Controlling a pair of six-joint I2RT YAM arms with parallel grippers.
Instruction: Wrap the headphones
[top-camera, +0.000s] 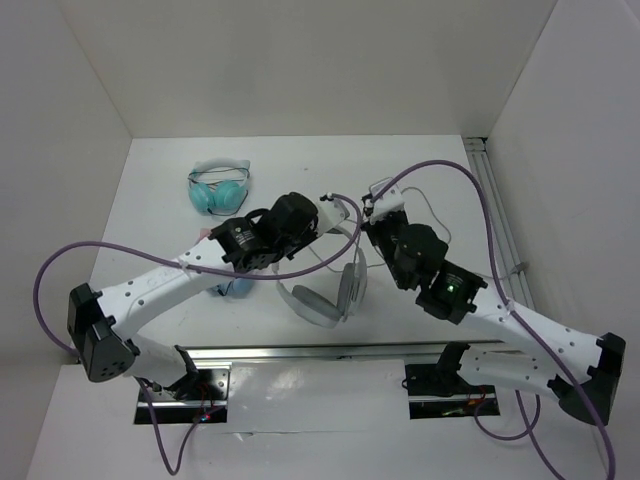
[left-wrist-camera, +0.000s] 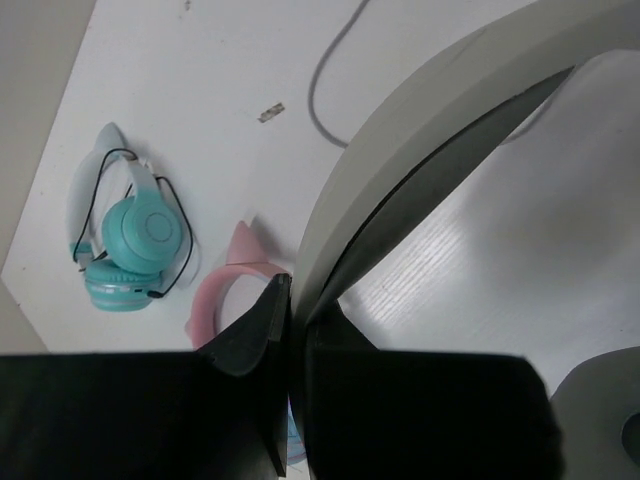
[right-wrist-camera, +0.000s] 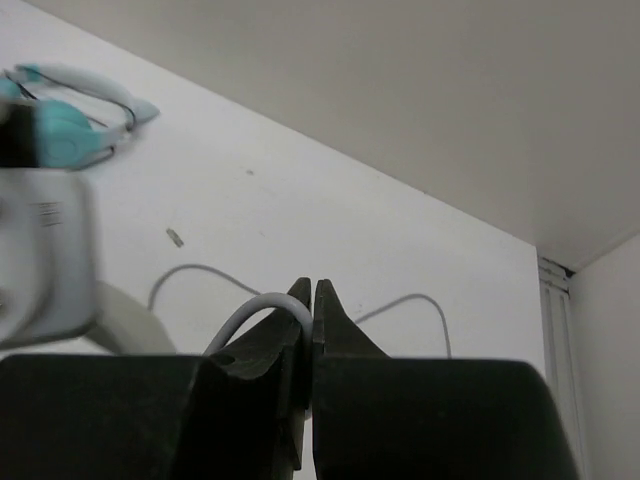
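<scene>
Firmly my left gripper (left-wrist-camera: 298, 302) clamped headband (left-wrist-camera: 430, 110) | my right gripper (right-wrist-camera: 311, 292) pinched cable (right-wrist-camera: 250, 308) | I judged: keep cable taut, lay loops snug round headband.

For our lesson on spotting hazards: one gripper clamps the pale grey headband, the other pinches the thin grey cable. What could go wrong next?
The right gripper pinches the thin grey cable only at its very tips; it may slip out during winding. The left gripper holds the light grey over-ear headphones by the headband edge; a cable tug could twist them loose. The pink-banded headphones lie nearby and might get knocked.
</scene>
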